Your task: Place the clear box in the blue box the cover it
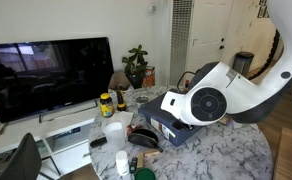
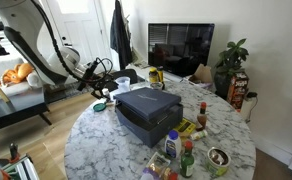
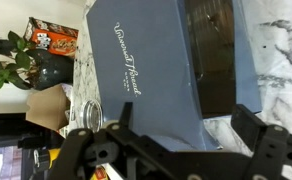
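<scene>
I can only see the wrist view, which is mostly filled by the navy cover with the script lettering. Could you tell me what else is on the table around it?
Observer: Several bottles stand together on the far side of the cover from the gripper, close to the table's edge.
Operator: Thank you. Where does the gripper sit relative to the table?
Observer: It hangs near the rim of the round marble table, beside the cover and not over its middle.
Operator: And is there anything large behind the table?
Observer: Yes, a dark television stands against the wall beyond it.
</scene>
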Robot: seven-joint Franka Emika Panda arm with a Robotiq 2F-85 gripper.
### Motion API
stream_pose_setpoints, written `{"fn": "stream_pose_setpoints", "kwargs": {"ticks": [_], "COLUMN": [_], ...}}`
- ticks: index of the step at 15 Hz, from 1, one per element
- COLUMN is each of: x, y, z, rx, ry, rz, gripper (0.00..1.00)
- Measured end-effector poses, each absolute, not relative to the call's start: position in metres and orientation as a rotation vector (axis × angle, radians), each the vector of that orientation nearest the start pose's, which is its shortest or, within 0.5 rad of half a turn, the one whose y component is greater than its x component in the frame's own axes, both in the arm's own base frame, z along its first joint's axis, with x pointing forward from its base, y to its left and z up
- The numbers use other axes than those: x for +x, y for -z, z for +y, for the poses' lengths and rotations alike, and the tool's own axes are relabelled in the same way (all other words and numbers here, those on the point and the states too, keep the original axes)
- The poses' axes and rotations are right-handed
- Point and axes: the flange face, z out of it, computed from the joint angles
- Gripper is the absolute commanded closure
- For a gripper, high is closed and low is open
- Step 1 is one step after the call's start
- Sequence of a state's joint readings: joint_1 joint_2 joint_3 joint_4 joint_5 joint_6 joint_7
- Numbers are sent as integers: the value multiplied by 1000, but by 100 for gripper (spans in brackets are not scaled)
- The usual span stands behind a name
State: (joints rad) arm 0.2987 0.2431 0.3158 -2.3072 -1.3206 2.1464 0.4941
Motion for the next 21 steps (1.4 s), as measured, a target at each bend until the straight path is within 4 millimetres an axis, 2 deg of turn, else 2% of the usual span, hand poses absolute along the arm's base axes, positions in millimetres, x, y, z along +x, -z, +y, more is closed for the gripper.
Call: {"fn": "stream_pose_setpoints", "kwargs": {"ticks": [2,4,7,9,12,19,21], "x": [438,448,460,463,461,463,464], "y": [-239,-251,-280,-299,-317,-322,-329], "z": [248,228,202,193,193,197,195], "rx": [2003,2098,2237,2325,2458,2647,2675], "ry": [-244,-245,-250,-251,-247,-321,-360], "rz": [1107,1012,847,735,580,149,14], "gripper": [0,0,0,0,0,0,0]}}
